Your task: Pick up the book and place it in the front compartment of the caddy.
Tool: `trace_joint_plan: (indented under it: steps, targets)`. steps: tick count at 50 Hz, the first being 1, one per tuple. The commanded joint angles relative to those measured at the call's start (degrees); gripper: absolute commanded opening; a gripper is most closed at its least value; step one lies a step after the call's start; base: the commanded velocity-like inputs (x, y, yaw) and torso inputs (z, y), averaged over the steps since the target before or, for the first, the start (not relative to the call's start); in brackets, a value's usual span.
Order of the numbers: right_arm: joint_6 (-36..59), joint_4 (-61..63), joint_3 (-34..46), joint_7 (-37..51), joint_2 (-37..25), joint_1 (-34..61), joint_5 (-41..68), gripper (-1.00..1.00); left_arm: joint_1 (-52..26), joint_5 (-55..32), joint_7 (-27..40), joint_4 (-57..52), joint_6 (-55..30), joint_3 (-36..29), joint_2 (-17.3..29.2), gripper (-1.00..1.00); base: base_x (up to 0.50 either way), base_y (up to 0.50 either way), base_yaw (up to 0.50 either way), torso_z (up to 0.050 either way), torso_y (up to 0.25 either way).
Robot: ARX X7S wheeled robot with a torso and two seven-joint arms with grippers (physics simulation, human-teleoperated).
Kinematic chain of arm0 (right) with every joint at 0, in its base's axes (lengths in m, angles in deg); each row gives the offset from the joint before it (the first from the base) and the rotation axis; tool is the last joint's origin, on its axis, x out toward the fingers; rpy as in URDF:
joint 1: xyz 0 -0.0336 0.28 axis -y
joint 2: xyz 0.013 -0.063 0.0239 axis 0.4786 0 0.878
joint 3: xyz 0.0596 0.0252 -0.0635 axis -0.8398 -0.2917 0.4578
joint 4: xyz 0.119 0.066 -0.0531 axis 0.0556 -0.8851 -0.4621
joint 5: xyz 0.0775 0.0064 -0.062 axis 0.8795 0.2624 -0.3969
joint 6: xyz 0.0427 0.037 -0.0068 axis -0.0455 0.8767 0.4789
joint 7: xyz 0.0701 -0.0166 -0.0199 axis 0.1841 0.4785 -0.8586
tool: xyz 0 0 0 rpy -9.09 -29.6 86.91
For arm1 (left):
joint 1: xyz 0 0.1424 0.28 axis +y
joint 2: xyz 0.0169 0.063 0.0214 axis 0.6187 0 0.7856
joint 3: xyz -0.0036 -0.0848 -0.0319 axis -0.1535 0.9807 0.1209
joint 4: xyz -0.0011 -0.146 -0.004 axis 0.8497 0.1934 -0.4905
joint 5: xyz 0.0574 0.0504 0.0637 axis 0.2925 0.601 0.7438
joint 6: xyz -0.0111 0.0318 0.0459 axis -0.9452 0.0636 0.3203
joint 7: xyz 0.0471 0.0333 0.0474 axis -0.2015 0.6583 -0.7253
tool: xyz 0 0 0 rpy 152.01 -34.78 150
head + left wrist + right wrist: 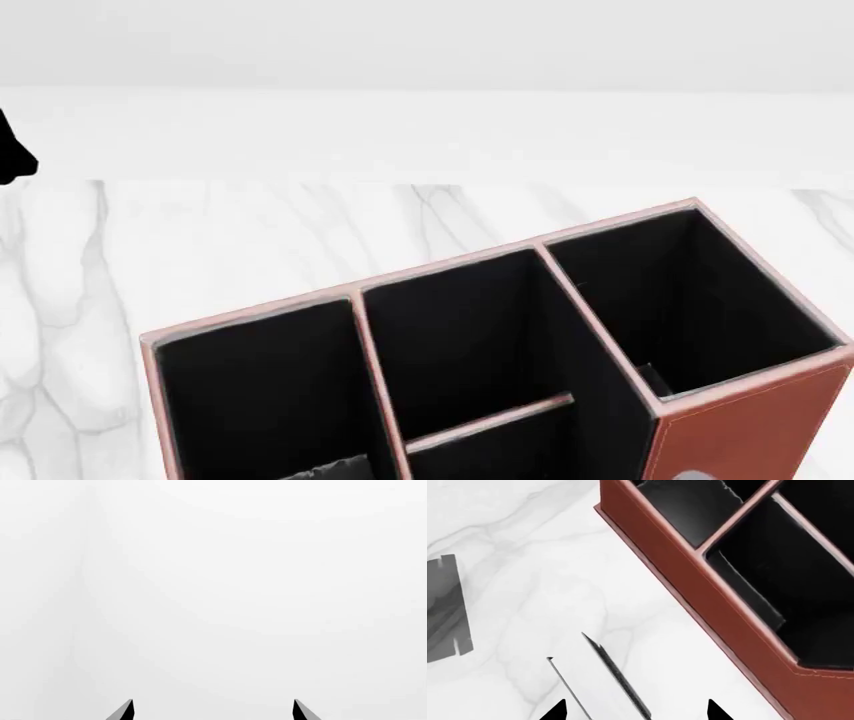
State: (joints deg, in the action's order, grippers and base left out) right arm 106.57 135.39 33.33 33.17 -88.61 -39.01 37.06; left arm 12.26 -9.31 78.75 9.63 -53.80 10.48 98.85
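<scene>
Book (pixel 597 680) shows edge-on in your right wrist view, between the right gripper (pixel 635 711) tips, over the marble table (pixel 527 555) and just beside the caddy (pixel 694 595), outside its outer wall. The tips stand wider than the book, so they do not clamp it. Your left gripper (pixel 213 710) is spread apart, holding nothing, facing blank white.
</scene>
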Motion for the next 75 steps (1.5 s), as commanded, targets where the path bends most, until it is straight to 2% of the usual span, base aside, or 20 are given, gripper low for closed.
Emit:
trace_joint_plan:
  steps: [1, 12, 41, 50, 75]
  targets:
    - [0.48, -0.7, 6.67, -1.46, 2.65, 4.92, -3.08, 1.0, 0.26, -0.11, 0.13, 0.18, 0.33, -0.14, 0.06, 1.0, 0.0, 0.0, 0.0, 0.0, 0.0]
    - [0.19, -0.84, 11.83, -2.35, 3.96, 5.95, -5.34, 1.0, 0.29, -0.34, 0.14, 0.51, 0.66, 0.03, 0.25, 1.0, 0.0, 0.0, 0.0, 0.0, 0.0]
    - [-2.68, -3.05, 15.54, -0.78, 4.05, 1.76, -7.21, 1.0, -0.07, -0.81, 0.61, 0.81, 0.84, -0.29, 0.47, 1.0, 0.0, 0.0, 0.0, 0.0, 0.0]
    - [-2.26, -3.96, 19.26, -1.25, 4.59, 2.07, -9.45, 1.0, 0.11, -0.89, 0.68, 0.95, 1.13, -0.41, 0.5, 1.0, 0.0, 0.0, 0.0, 0.0, 0.0]
    - [-3.0, -6.93, 23.47, -1.31, 6.19, 2.29, -12.16, 1.0, 0.56, -1.31, 0.98, 1.32, 1.83, -0.26, 0.63, 1.0, 0.0, 0.0, 0.0, 0.0, 0.0]
